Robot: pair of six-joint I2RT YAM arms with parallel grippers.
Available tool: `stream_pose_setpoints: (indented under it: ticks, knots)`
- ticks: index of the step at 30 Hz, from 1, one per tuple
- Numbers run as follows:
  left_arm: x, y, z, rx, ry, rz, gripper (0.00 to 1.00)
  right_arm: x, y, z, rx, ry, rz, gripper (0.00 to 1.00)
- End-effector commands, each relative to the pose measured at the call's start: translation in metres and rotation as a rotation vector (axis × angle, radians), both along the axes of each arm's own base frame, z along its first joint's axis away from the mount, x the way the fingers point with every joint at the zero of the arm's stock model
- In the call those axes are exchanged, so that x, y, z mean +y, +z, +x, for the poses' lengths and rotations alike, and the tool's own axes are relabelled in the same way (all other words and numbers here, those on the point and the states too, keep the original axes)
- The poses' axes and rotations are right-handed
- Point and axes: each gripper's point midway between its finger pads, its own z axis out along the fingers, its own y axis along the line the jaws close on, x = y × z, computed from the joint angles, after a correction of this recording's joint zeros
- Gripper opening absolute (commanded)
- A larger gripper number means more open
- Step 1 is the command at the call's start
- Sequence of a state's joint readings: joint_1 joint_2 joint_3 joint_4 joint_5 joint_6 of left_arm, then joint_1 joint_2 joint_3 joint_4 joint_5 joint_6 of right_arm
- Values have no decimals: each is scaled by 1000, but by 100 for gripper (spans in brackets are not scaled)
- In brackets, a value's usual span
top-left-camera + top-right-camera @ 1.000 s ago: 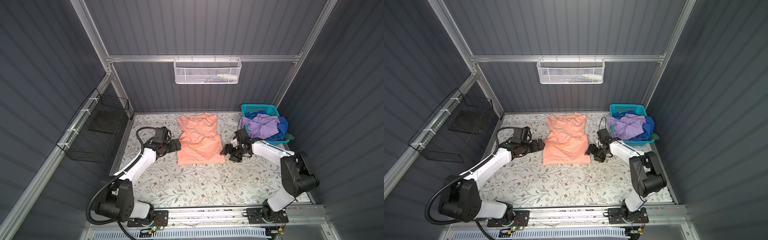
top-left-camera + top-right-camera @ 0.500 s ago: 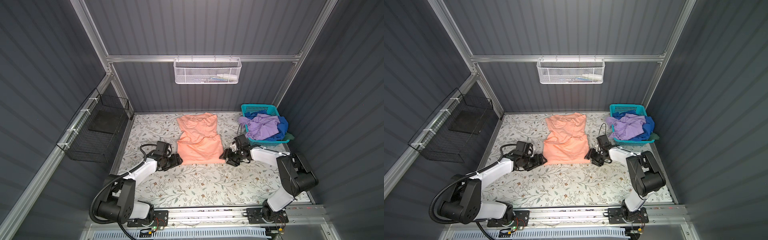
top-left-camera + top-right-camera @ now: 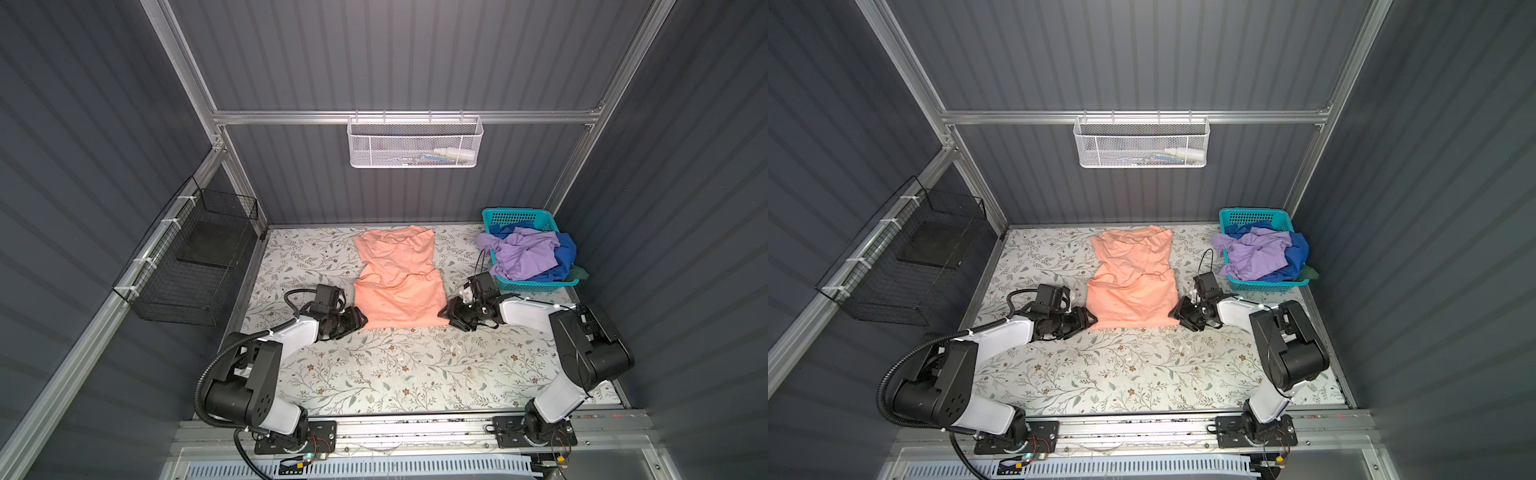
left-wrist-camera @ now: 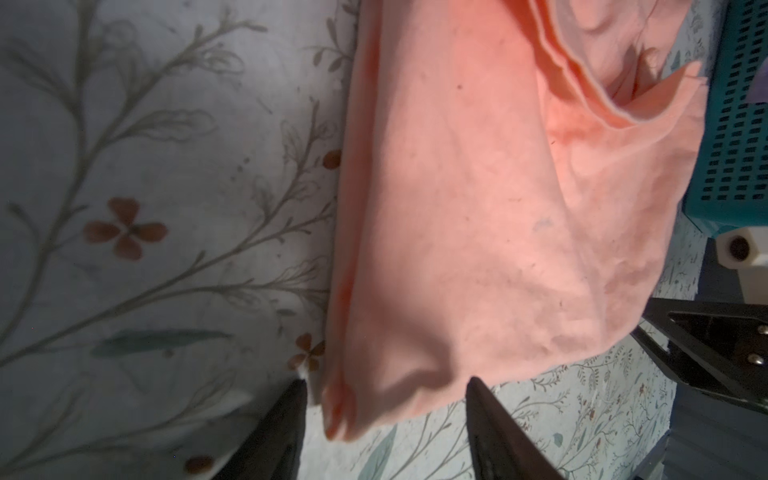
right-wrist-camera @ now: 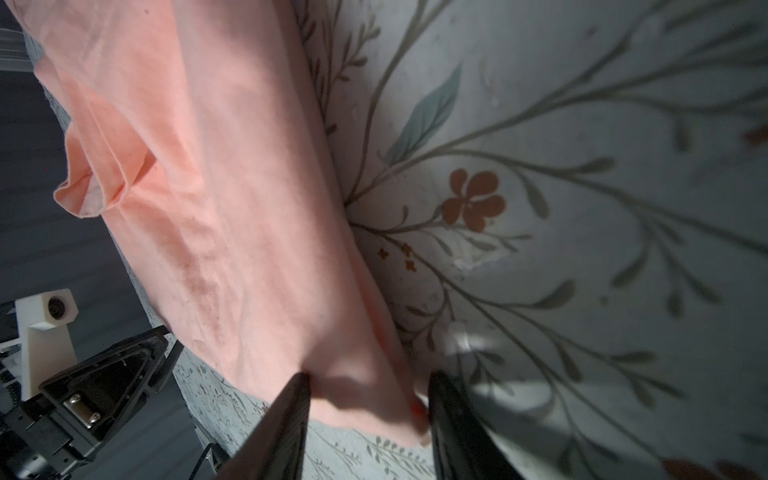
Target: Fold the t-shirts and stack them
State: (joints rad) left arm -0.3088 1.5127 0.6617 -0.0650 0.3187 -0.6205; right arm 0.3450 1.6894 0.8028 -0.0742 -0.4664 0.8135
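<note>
I see the desk [image 3: 415, 365] with the peach shirt [image 3: 399, 286] laid out lengthwise at centre-back, hem toward the arms. The basket [image 3: 536, 284] at back right holds the purple shirt [image 3: 523, 255], crumpled on top of the blue shirt [image 3: 565, 253]. The left gripper [image 4: 386, 384] is down at the hem's left corner, jaws partly apart with the corner cloth between them, not pinched. The right gripper [image 5: 370, 378] is at the right corner in the same state: jaws apart, straddling cloth, no clamp.
</note>
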Motion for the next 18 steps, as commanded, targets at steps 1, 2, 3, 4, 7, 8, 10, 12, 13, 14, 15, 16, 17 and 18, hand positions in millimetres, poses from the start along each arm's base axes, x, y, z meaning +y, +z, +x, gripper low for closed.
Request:
stream_pose_setpoints:
  ticks: [1,2,3,4,7,8,10,12,13,14,15,16,17,18]
  knots:
    - [3,-29,-13,108,2,33,51,0,-17,-13,61,-4,-16,43]
    - [1,-29,-11,109,3,28,47,1,-15,-12,55,-3,-15,41]
    - [1,-30,-10,110,5,25,35,1,-15,-12,53,-5,-13,39]
    - [0,-32,-8,109,4,25,21,2,-13,-10,45,-1,-9,37]
    - [1,-29,2,96,-7,53,0,3,-10,-9,39,39,-10,25]
    - [-1,-27,6,89,-14,54,0,1,-8,-7,38,43,-11,20]
    - [-7,-18,14,66,-38,37,0,2,1,-4,14,56,5,10]
    - [-15,-8,19,51,-60,2,0,5,11,1,-10,66,25,2]
    - [-17,-4,20,50,-68,-11,0,7,17,3,-20,72,36,0]
    - [-19,1,21,46,-77,-17,0,9,22,5,-27,75,46,0]
    - [-21,7,21,43,-85,-25,0,11,27,7,-35,78,61,0]
    - [-22,15,19,37,-95,-33,0,13,32,8,-42,80,71,0]
    - [-22,22,18,27,-101,-36,0,14,36,8,-47,80,78,0]
    - [-21,32,17,11,-102,-35,0,15,40,8,-55,81,89,0]
